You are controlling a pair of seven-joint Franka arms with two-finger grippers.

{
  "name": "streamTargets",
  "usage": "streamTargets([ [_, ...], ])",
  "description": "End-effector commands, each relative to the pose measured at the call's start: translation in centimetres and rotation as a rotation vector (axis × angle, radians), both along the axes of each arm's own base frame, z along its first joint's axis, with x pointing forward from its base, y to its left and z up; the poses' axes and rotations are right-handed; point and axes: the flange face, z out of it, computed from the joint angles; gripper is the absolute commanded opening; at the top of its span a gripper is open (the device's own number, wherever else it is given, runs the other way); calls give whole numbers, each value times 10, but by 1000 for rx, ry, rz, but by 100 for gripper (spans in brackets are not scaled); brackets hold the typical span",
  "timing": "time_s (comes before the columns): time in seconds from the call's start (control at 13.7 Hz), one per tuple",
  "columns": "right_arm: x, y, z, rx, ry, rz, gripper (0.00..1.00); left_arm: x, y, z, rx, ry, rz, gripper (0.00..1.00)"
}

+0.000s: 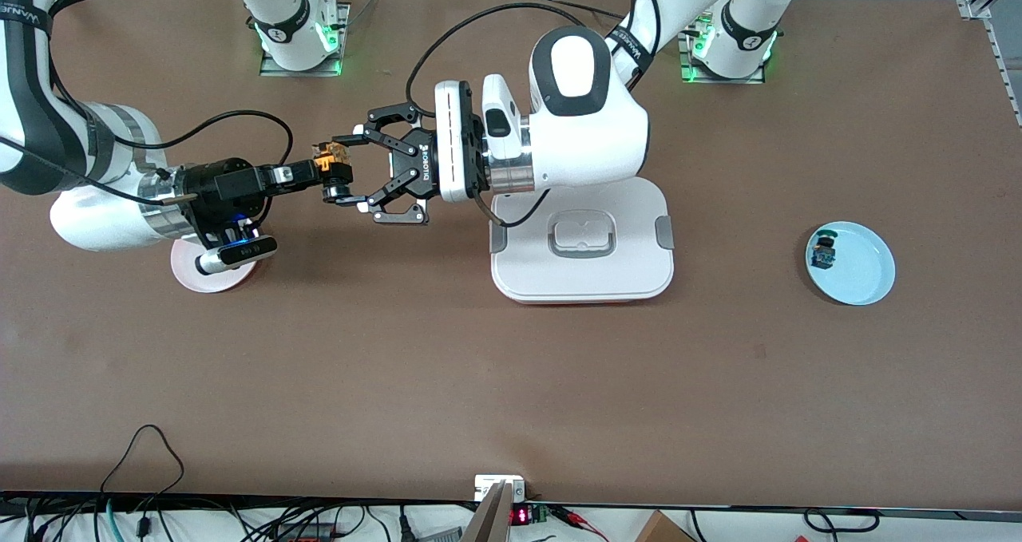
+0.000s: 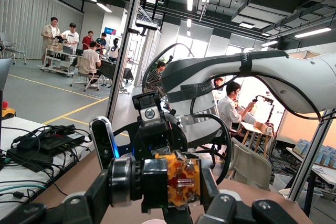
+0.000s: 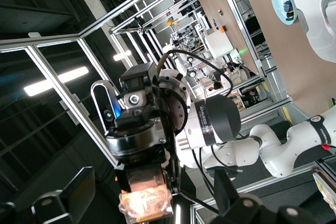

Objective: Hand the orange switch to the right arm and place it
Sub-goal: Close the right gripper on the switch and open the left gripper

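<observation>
The orange switch (image 1: 333, 161) hangs in the air over the table, between the pink plate and the white box. My left gripper (image 1: 342, 171) is shut on it end to end, one finger on the button face and the other on the orange-yellow body. The left wrist view shows the orange switch (image 2: 181, 179) filling the left gripper (image 2: 155, 195). My right gripper (image 1: 318, 173) meets it from the right arm's end and is open. In the right wrist view the orange switch (image 3: 147, 198) sits inside the right gripper (image 3: 152, 203) with gaps on both sides.
A pink plate (image 1: 209, 274) lies under the right wrist. A white lidded box (image 1: 583, 280) stands mid-table under the left arm. A light-blue plate (image 1: 862, 269) toward the left arm's end holds a blue-bodied switch (image 1: 822, 253).
</observation>
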Motion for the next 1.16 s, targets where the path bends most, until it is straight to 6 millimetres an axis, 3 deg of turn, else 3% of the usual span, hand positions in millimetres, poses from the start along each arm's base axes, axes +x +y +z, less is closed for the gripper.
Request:
streamTargets([
  [0.0,0,3,5,20,-20,2,98,-1,-3,6,9,-16,10,0],
  [0.07,0,3,4,20,-19,2,95,0,-2,6,9,-17,11,0],
  [0.36,-1,7,8,26,-53,4,53,0,-2,6,9,-17,10,0],
  [0.51,-1,7,8,27,-49,5,49,0,-2,8,8,-19,12,0],
  [0.65,-1,6,8,30,-52,4,38,0,-2,6,9,-17,11,0],
  [1.09,0,4,9,35,-58,-3,26,0,-1,8,5,-13,13,3],
])
